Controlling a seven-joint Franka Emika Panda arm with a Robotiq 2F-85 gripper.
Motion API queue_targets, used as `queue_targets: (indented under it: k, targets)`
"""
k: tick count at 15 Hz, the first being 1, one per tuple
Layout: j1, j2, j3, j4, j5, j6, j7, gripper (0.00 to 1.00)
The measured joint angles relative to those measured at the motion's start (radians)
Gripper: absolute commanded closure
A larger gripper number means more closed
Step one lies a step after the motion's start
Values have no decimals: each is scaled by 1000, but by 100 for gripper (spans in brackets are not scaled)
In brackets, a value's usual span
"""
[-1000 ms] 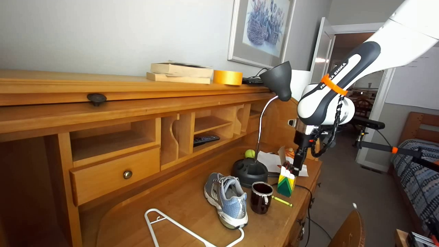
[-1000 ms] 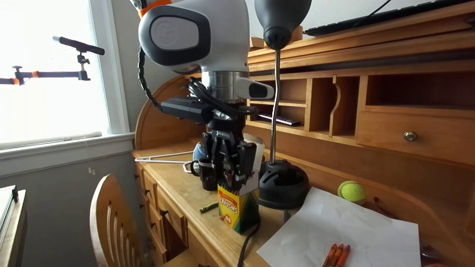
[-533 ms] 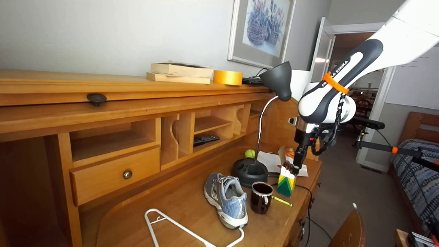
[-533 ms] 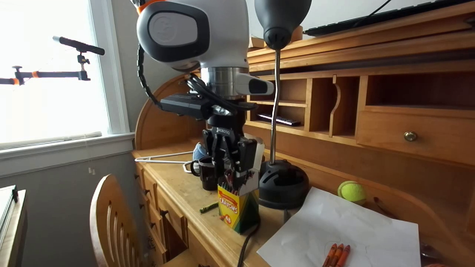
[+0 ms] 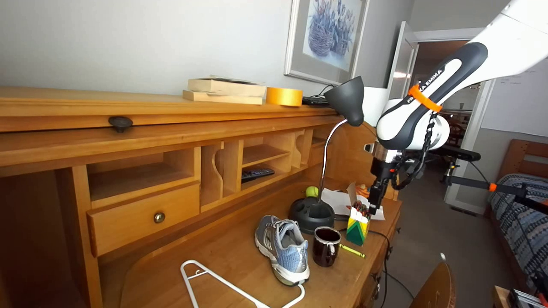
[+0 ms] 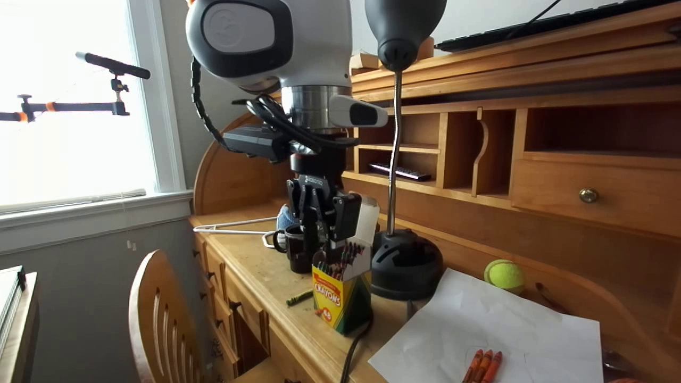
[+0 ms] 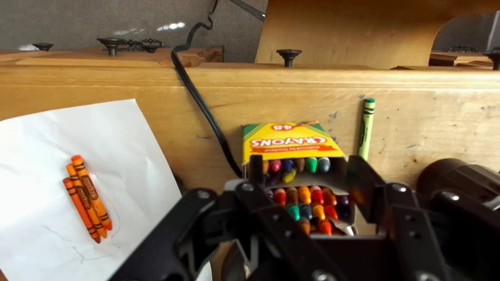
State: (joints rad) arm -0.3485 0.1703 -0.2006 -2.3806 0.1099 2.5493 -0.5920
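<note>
My gripper [image 7: 308, 169] stands partly open above the crayon box [image 7: 293, 141], holding nothing that I can see. The yellow and green box stands upright with its white lid flap [image 6: 366, 221] raised. Many coloured crayon tips [image 7: 304, 195] show inside it, between the fingers in the wrist view. In both exterior views the gripper [image 5: 373, 209] hangs just above the box's open top, tilted slightly. A light green crayon [image 7: 366, 127] lies on the desk beside the box. Three orange-red crayons [image 7: 86, 197] lie together on a white sheet of paper [image 7: 35, 156].
A dark mug [image 5: 326, 248] and a grey-blue shoe [image 5: 284, 252] stand near the box. Behind it is the black lamp base [image 6: 407, 268]. A black cable [image 7: 203, 105] runs past the box over the desk edge. A tennis ball [image 6: 504, 275] and a white hanger [image 5: 231, 284] also lie there.
My gripper has risen out of the box's top and shifted rightward in one exterior picture, leftward in the facing one. More crayon tips now show. The box has stayed in place.
</note>
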Motion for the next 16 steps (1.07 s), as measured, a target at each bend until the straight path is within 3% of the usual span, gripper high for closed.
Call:
queue_targets:
  k: [7,16]
  targets:
    - [6,0,-20,-24,-35,-1,156,61]
    - [33,0,-38,-26,-106,2,397,49]
